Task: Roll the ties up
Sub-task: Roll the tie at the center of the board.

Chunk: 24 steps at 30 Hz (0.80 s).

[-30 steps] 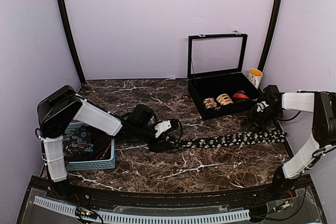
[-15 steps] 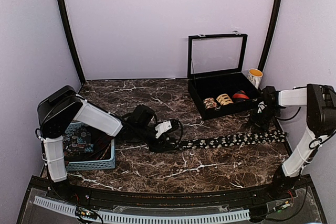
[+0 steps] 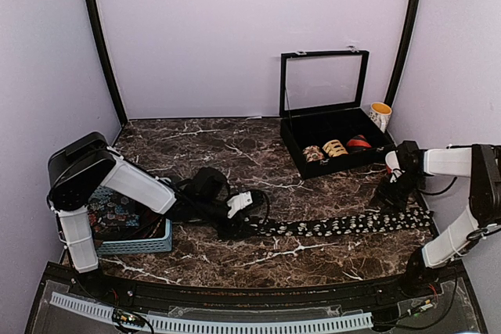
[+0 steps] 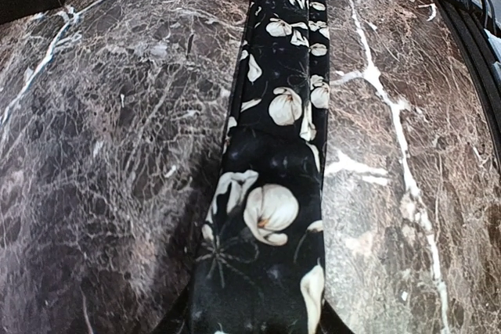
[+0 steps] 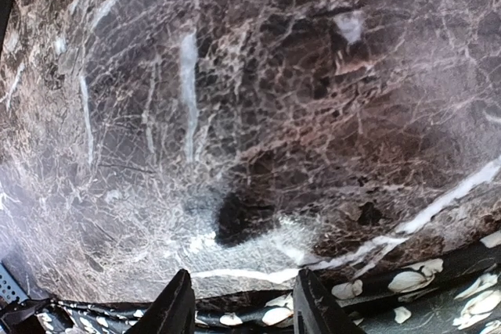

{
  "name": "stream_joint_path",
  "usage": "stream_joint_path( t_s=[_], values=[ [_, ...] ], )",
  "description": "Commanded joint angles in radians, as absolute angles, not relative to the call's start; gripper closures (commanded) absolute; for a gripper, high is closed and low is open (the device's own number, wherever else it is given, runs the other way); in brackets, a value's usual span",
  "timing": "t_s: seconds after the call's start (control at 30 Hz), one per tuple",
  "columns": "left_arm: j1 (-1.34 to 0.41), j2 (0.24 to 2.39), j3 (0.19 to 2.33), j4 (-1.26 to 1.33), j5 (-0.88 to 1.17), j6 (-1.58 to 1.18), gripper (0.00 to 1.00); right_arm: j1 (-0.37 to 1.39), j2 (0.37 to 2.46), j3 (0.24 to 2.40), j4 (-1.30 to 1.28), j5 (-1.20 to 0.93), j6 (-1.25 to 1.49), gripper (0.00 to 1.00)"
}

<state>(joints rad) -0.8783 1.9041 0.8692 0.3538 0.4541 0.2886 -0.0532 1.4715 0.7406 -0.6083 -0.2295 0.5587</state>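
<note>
A long black tie (image 3: 344, 225) with white flower prints lies stretched across the marble table (image 3: 235, 146), left to right. My left gripper (image 3: 239, 210) sits on its left end. In the left wrist view the tie (image 4: 274, 154) runs straight away from between the jaws of the left gripper (image 4: 254, 326), which are shut on it, and fills the gap. My right gripper (image 3: 389, 197) hovers just behind the tie's right end. The right gripper (image 5: 244, 303) is open with bare marble between its fingers, and the tie (image 5: 407, 283) lies just below them. Tan (image 3: 325, 151) and red (image 3: 358, 143) coiled ties sit in the case.
A black case (image 3: 293, 154) with its glass lid (image 3: 323, 84) raised stands at the back right. A yellow-rimmed cup (image 3: 380, 115) stands beside it. A blue slotted basket (image 3: 133, 244) with patterned fabric inside is at the near left, under the left arm.
The left gripper slid toward the near edge, and the tie shifted forward with it. Its jaws narrowed. The right gripper came down and forward, closer to the tie's right end.
</note>
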Motion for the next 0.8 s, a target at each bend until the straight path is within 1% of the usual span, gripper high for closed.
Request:
stream_joint_path(
  t_s=[0.0,0.07,0.13,0.27,0.4,0.57,0.77],
  values=[
    [-0.893,1.850,0.827,0.330,0.437,0.243,0.63,-0.043,1.480,0.740,-0.637,-0.294,0.539,0.54],
    [-0.899,1.843,0.821,0.326,0.430,0.226,0.62,-0.019,1.442,0.769,-0.628,-0.339,0.513,0.51],
    [-0.908,1.837,0.814,0.322,0.426,0.209,0.61,0.014,1.388,0.788,-0.607,-0.405,0.509,0.50],
    [-0.925,1.823,0.786,0.338,0.401,0.189,0.59,0.141,1.349,0.775,-0.517,-0.575,0.587,0.55],
    [-0.927,1.815,0.755,0.362,0.378,0.182,0.52,0.377,1.362,0.753,-0.337,-0.664,0.734,0.59],
    [-0.927,1.779,0.697,0.433,0.378,0.177,0.45,0.568,1.473,0.800,-0.184,-0.698,0.832,0.63],
    [-0.927,1.757,0.648,0.490,0.390,0.178,0.45,0.711,1.704,0.974,-0.156,-0.699,0.825,0.67]
  ],
)
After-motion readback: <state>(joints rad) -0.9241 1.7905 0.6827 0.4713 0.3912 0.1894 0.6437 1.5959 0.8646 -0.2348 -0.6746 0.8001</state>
